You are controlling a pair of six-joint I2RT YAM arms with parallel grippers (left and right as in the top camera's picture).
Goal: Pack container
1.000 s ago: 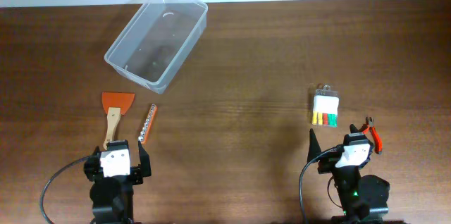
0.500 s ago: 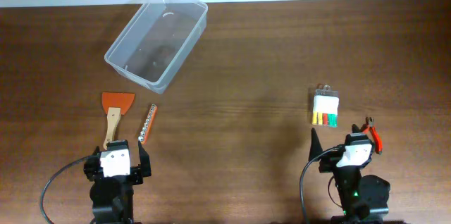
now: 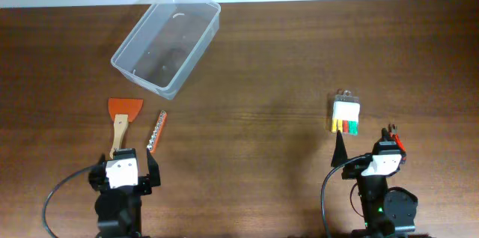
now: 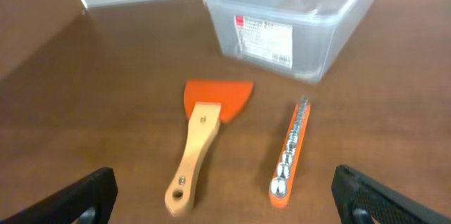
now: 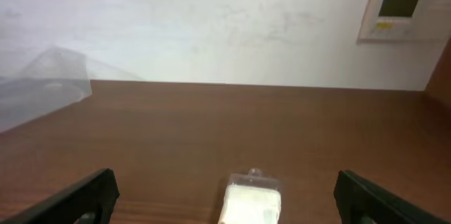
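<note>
Two grippers are seen low at the near edge of the table (image 3: 262, 81), one at each side; the left gripper (image 3: 125, 165) is held released, its fingers (image 4: 84, 194) spread wide at the bottom corners of the left wrist view with nothing between them; the right gripper (image 3: 365, 153) is likewise released, its fingers (image 5: 79, 197) set far apart and grasping nothing.

The container (image 3: 166, 40) is found at the far left of the table, close to the far edge, standing on its base and turned on a diagonal; a printed label is shown on its near end wall in the left wrist view.

Just ahead of the left gripper an orange scraper (image 3: 122, 118) with a wooden handle is laid flat, blade towards the container; beside it, apart from it, an orange rail of metal sockets (image 3: 156, 130) is laid.

Ahead of the right gripper a small clear pack of coloured bits (image 3: 346, 114) is seen; a red-handled tool (image 3: 399, 145) is partly hidden beside the right gripper, and its kind cannot be told.
</note>
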